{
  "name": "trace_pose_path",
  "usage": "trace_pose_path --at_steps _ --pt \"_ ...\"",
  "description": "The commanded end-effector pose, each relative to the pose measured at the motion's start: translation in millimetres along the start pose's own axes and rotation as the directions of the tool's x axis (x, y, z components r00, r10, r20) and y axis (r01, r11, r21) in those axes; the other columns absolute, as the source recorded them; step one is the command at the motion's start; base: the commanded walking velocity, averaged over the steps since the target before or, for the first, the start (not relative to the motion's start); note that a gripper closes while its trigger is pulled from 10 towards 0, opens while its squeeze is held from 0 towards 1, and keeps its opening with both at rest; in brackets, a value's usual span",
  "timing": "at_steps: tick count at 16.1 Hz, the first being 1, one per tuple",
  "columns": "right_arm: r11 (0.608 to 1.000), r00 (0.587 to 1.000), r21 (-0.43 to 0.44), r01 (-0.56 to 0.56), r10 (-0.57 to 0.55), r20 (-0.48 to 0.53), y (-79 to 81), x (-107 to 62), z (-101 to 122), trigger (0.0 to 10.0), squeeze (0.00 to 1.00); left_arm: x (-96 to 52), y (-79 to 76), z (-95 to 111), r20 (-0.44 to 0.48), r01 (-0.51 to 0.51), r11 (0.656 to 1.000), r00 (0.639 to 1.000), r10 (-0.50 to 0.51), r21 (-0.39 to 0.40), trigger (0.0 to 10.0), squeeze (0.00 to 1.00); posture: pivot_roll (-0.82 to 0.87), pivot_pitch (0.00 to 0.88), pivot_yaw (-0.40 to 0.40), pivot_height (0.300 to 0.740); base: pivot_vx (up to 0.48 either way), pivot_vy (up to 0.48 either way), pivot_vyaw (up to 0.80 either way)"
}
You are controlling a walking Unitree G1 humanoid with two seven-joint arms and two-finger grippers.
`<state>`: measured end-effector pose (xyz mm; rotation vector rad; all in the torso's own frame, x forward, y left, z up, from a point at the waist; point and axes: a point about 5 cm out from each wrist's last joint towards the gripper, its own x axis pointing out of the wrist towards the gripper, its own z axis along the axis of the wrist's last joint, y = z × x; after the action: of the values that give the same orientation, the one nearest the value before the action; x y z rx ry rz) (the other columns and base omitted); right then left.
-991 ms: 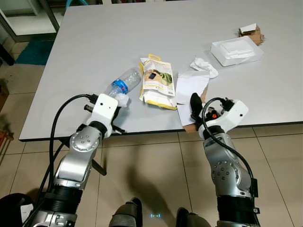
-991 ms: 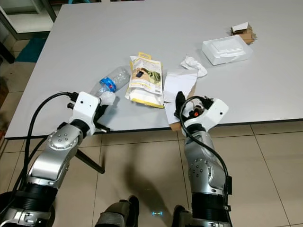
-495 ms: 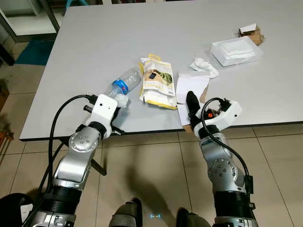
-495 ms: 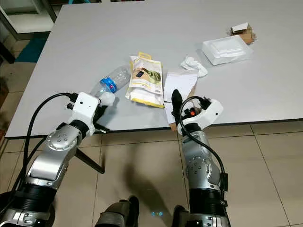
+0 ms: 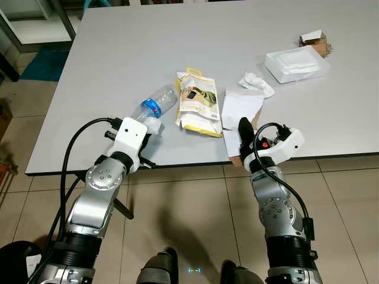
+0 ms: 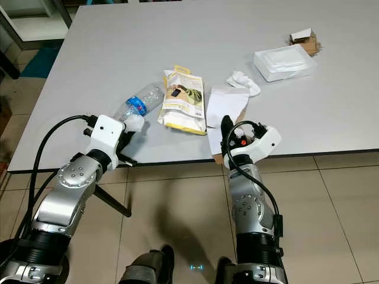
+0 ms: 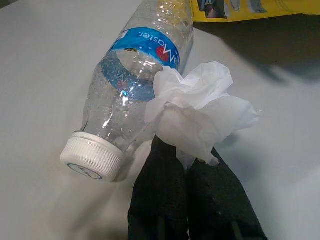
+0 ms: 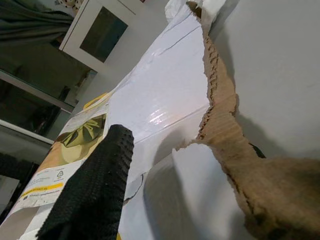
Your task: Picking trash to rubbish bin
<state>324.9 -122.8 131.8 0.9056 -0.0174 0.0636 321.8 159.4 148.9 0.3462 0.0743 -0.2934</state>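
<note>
At the tabletop's (image 5: pixel 89 89) near edge, the left tool (image 7: pixel 186 170) is clenched on a crumpled tissue (image 7: pixel 197 112) beside the bottle (image 5: pixel 155 102). The right tool (image 5: pixel 244 135) straddles torn cardboard (image 5: pixel 240 109). Snack bag (image 5: pixel 196 102) at twelve o'clock, clear plastic container at two: nothing binned yet.

A clear bottle (image 7: pixel 131 95) with blue label, white tissue (image 7: pixel 200 116), and a seemingly yellow-and-green pouch (image 5: pixel 197 102).

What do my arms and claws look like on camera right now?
Both arms are silver metal with round joints, white wrist housings and black cables looping alongside. The left claw and right claw have long, textured black fingers. The right wrist housing shows a small red-orange spot.
</note>
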Motion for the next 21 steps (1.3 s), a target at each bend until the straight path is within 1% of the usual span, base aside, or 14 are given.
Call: trace_pose_path --at_steps 1,8,9,10,11,12,13,15,16,17,18,19,20,21 --pt "0.993 0.995 0.085 0.081 -0.076 -0.059 -6.6 -3.6 -21.0 0.0 0.00 -1.6 -0.6 0.8 -0.002 0.008 1.000 1.000 -0.008 0.008 10.0 0.00 0.34 0.238 0.051 0.740 0.000 0.000 0.00" --pt "0.993 0.994 0.062 0.104 -0.102 -0.040 -14.2 -2.5 -15.3 0.0 0.00 0.8 -1.6 1.9 0.004 0.002 1.000 1.000 -0.002 0.003 10.0 0.00 0.34 0.224 0.046 0.740 0.000 0.000 0.00" --pt "0.996 0.996 0.024 0.090 -0.089 -0.021 -11.6 -0.4 -9.0 0.0 0.00 1.7 -1.4 2.4 0.008 -0.005 1.000 1.000 0.005 -0.001 10.0 0.00 0.34 0.222 0.046 0.740 0.000 0.000 0.00" --pt "0.998 1.000 -0.051 0.025 -0.024 0.019 2.1 5.7 5.1 0.0 0.00 3.1 -2.2 3.1 0.018 -0.016 1.000 1.000 0.016 -0.008 10.0 0.00 0.32 0.212 0.041 0.740 0.000 0.000 0.00" --pt "0.997 0.999 -0.083 -0.002 0.005 0.035 8.2 7.9 10.9 0.0 0.00 4.0 -3.0 3.7 0.023 -0.018 1.000 1.000 0.019 -0.012 10.0 0.00 0.32 0.209 0.039 0.740 0.000 0.000 0.00" --pt "0.985 0.996 -0.163 -0.054 0.065 0.064 21.5 11.4 22.1 0.0 0.00 6.2 -5.0 5.8 0.038 -0.025 0.999 0.999 0.026 -0.021 10.0 0.00 0.31 0.198 0.031 0.740 0.000 0.000 0.00" --pt "0.976 0.993 -0.203 -0.079 0.095 0.071 27.6 11.2 25.5 0.0 0.00 7.5 -5.5 7.0 0.045 -0.032 0.999 0.998 0.033 -0.027 10.0 0.00 0.30 0.194 0.028 0.740 0.000 0.000 0.00" --pt "0.935 0.986 -0.341 -0.101 0.141 0.092 37.9 6.6 30.8 0.0 0.00 9.1 -4.3 10.8 0.067 -0.058 0.998 0.996 0.060 -0.032 10.0 0.00 0.30 0.190 0.023 0.740 0.000 0.000 0.00" --pt "0.919 0.983 -0.380 -0.100 0.151 0.106 40.8 4.6 33.2 0.0 0.00 9.2 -3.5 11.7 0.072 -0.069 0.997 0.995 0.072 -0.031 10.0 0.00 0.30 0.190 0.023 0.740 0.000 0.000 0.00" --pt "0.889 0.976 -0.449 -0.093 0.171 0.136 46.0 0.6 38.6 0.0 0.00 9.2 -1.9 13.1 0.084 -0.087 0.996 0.993 0.088 -0.026 10.0 0.00 0.30 0.190 0.023 0.740 0.000 0.000 0.00" --pt "0.875 0.973 -0.476 -0.087 0.177 0.149 48.0 -0.8 41.0 0.0 0.00 9.6 -1.1 13.6 0.089 -0.095 0.995 0.991 0.096 -0.023 10.0 0.00 0.29 0.190 0.025 0.740 0.000 0.000 0.00" --pt "0.841 0.965 -0.539 -0.057 0.185 0.187 50.5 -5.3 48.2 0.0 0.00 10.5 0.1 15.2 0.099 -0.112 0.994 0.989 0.113 -0.015 10.0 0.00 0.29 0.191 0.028 0.740 0.000 0.000 0.00" --pt "0.829 0.963 -0.557 -0.045 0.185 0.196 50.2 -7.3 50.5 0.0 0.00 10.8 0.0 16.8 0.107 -0.119 0.993 0.987 0.119 -0.013 10.0 0.00 0.28 0.191 0.031 0.740 0.000 0.000 0.00" --pt "0.806 0.960 -0.592 -0.026 0.184 0.209 49.9 -11.3 54.5 0.0 0.00 11.8 0.1 20.3 0.125 -0.135 0.991 0.983 0.135 -0.002 10.0 0.00 0.28 0.191 0.031 0.740 0.000 0.000 0.00"
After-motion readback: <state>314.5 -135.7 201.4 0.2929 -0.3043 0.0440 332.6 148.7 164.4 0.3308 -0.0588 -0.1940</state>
